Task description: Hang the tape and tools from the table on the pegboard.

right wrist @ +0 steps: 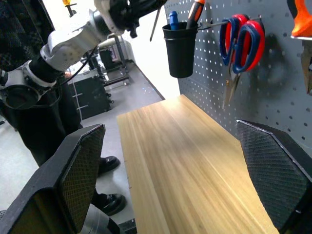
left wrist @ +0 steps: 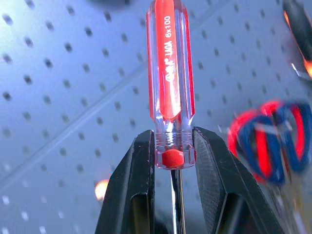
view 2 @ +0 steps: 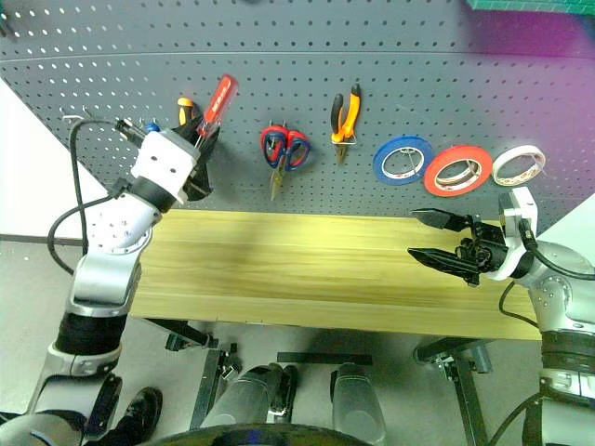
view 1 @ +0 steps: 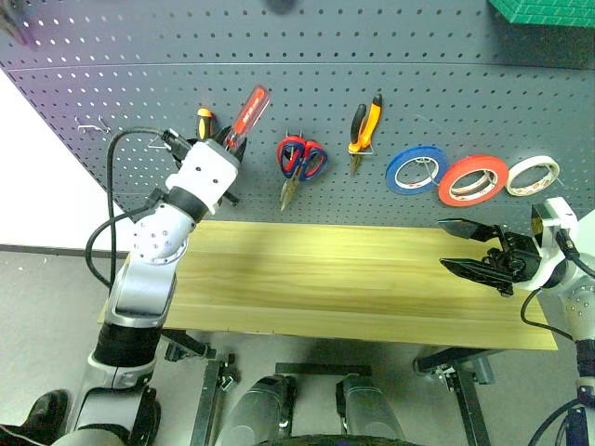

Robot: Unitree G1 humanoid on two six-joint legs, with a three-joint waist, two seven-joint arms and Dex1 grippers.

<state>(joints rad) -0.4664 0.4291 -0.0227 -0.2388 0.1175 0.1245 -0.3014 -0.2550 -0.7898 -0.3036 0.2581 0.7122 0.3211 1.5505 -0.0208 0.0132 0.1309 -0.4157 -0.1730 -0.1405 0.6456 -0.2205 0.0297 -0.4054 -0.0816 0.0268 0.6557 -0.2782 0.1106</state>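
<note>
I hold the red-handled screwdriver [left wrist: 170, 73] in my left gripper [left wrist: 170, 161], both black fingers pressed against the base of its clear red handle, the steel shaft running back between them and the handle pointing up toward the pegboard [view 1: 446, 84]. It is raised in front of the board's left part, just above a black cup [right wrist: 180, 48] hooked there that already carries a yellow-and-black screwdriver [view 1: 204, 122].

To the right along the pegboard hang red-and-blue-handled scissors [view 1: 300, 160], then the orange-and-black pliers [view 1: 363, 128], then a blue tape roll [view 1: 416, 170], the red tape [view 1: 472, 179] and a cream-white roll [view 1: 533, 175], the three rolls side by side toward the board's right part.

My right gripper [view 1: 469, 245] hovers over the right end of the table [view 1: 325, 279], pointing leftward along it, its fingers spread wide around nothing.
</note>
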